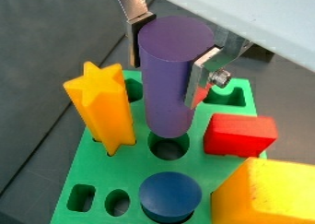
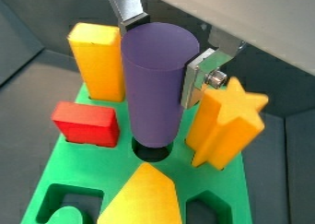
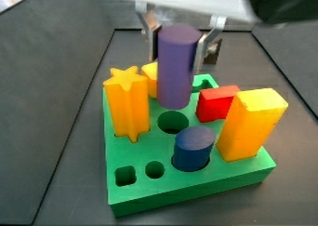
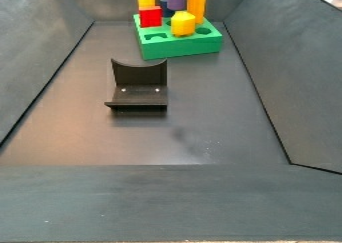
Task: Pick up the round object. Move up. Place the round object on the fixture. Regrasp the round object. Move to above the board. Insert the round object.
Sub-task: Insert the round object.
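We found no legible text, label, brand, number or sign in any view. The gripper (image 1: 172, 45) was clamped on the purple round object (image 1: 170, 76) above the green board (image 1: 110, 168); neither its silver fingers (image 1: 204, 76), the piece between the jaws, nor the board below them carried any marking. The yellow star (image 1: 103, 103) and red block (image 1: 239, 134) to either side of the jaws were plain. The fixture (image 4: 136, 85), well apart from the jaws, showed no lettering.
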Robot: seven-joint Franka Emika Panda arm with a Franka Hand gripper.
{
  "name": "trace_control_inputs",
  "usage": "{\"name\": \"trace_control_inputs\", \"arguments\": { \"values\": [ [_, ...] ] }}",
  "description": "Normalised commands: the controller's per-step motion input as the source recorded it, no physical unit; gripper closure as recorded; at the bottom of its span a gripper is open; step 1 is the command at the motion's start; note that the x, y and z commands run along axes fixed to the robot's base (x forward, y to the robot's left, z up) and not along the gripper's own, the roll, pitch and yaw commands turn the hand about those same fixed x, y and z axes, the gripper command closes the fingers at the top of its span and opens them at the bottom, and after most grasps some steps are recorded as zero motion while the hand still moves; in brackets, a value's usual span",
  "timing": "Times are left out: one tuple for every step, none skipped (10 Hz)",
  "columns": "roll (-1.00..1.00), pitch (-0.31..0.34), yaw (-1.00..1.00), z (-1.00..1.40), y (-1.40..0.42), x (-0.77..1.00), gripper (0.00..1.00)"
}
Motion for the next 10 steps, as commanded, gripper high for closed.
{"name": "trace_control_inputs", "arguments": {
  "values": [
    [0.0, 0.0, 0.0, -0.01, 0.0, 0.0, 1.0],
    [0.0, -0.043, 0.0, -0.51, -0.09, 0.0, 1.0],
    [0.03, -0.053, 0.0, -0.67, -0.18, 0.0, 1.0],
    [0.01, -0.066, -0.04, -0.71, -0.19, 0.0, 1.0],
    [0.0, -0.071, -0.03, -0.67, -0.16, 0.0, 1.0],
    [0.07, -0.033, -0.03, -0.62, -0.06, 0.07, 1.0],
    [0.13, 0.0, -0.01, -0.61, 0.0, 0.17, 1.0],
    [0.18, 0.0, -0.01, -0.61, 0.04, 0.1, 1.0],
    [0.19, 0.0, 0.0, -0.59, 0.11, 0.0, 1.0],
    [0.14, 0.01, -0.01, -0.5, 0.09, 0.04, 1.0]
  ]
}}
